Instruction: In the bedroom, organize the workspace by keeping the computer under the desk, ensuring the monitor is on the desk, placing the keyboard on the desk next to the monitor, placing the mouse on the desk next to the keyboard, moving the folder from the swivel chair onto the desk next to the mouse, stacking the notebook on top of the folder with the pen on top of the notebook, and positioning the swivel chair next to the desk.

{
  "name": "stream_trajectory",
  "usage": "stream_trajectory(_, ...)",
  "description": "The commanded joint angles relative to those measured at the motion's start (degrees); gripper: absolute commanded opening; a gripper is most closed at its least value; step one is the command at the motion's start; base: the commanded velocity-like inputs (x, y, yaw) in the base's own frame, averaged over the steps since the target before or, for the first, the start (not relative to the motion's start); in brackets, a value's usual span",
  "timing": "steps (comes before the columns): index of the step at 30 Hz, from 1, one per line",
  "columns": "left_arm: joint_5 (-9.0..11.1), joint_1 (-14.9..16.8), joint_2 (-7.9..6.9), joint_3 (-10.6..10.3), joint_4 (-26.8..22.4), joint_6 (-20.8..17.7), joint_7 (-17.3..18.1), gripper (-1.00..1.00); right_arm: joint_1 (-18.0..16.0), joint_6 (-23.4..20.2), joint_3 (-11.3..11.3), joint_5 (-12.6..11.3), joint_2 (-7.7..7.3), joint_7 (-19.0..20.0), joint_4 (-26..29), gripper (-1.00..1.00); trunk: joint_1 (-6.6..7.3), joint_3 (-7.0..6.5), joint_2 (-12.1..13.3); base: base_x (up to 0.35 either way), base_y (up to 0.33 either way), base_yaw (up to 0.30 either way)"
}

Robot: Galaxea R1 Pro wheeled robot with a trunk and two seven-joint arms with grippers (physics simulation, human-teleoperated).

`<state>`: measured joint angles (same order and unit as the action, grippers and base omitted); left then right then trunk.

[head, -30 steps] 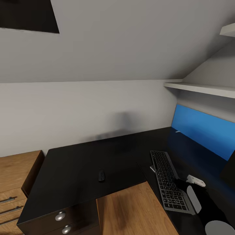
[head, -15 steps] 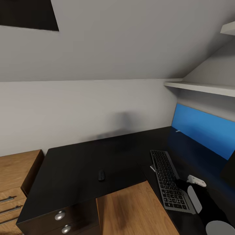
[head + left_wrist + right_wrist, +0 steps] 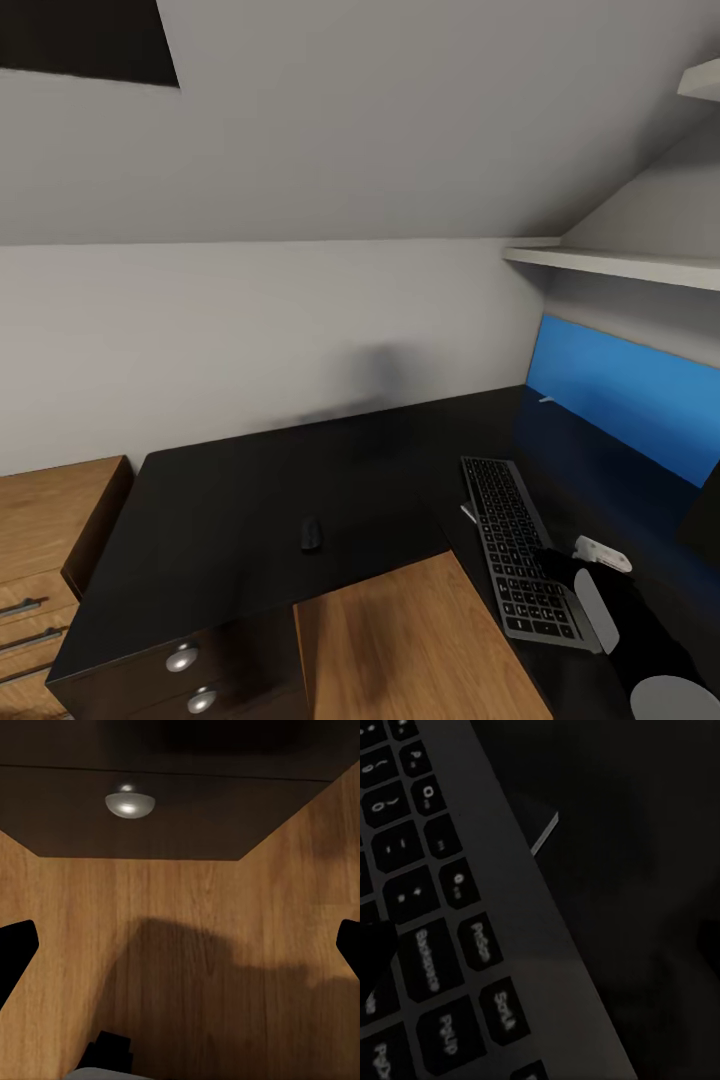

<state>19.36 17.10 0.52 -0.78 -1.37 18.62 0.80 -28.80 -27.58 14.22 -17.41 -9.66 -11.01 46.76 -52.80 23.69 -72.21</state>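
The glossy black desk [image 3: 230, 500] fills the middle of the head view. On its right wing lies the silver-grey keyboard [image 3: 510, 540], seen close up as keyboard [image 3: 442, 945] in the right wrist view. A pale grey corner [image 3: 547, 832] pokes out from under its edge. My right gripper [image 3: 560, 568] hovers over the keyboard's near right end, fingers apart and empty. A very wide blue-faced panel [image 3: 620, 395], apparently the monitor, stands at the back right. A small black mouse-like object [image 3: 311, 535] lies on the left wing. My left gripper [image 3: 180, 945] is open over the wooden floor.
A light wooden cabinet [image 3: 40, 520] stands left of the desk. The black drawer unit shows round silver knobs [image 3: 181, 659], also knob [image 3: 129, 804]. A white shelf [image 3: 610, 268] juts out above the blue panel under a sloped ceiling. Wooden floor [image 3: 400, 640] lies in the desk's inner corner.
The whole head picture has slid up a few pixels, so the camera moved. Keyboard, mouse-like object and right arm keep their places relative to each other.
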Motion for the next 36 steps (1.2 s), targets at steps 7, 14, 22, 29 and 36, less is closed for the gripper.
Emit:
stream_trajectory(7, 0.3, 0.0, 0.01, -0.1, 0.1, 0.2, 0.1, 1.00, 0.0, -0.2, -0.1, -0.6, 0.05, -0.3, 0.1, 1.00, 0.00, 0.06, 0.0, 0.000, 0.000, 0.000)
stream_trajectory(14, 0.3, 0.0, 0.01, -0.1, 0.1, 0.2, 0.1, 1.00, 0.0, -0.2, -0.1, -0.6, 0.07, -0.3, 0.1, 1.00, 0.00, 0.06, 0.0, 0.000, 0.000, 0.000)
stream_trajectory(22, 0.3, 0.0, 0.01, -0.1, 0.1, 0.2, 0.1, 1.00, 0.0, -0.2, -0.1, -0.6, 0.08, -0.3, 0.1, 1.00, -0.88, 0.78, -1.6, 0.000, 0.000, 0.000)
stream_trajectory(29, 0.3, 0.0, 0.01, -0.1, 0.1, 0.2, 0.1, 1.00, 0.0, -0.2, -0.1, -0.7, 0.08, -0.3, 0.1, 1.00, -2.42, 2.04, -4.5, 0.000, 0.000, 0.000)
stream_trajectory(36, 0.3, 0.0, 0.01, -0.1, 0.1, 0.2, 0.1, 1.00, 0.0, -0.2, -0.1, -0.7, 0.08, -0.3, 0.1, 1.00, -3.29, 2.76, -6.1, 0.000, 0.000, 0.000)
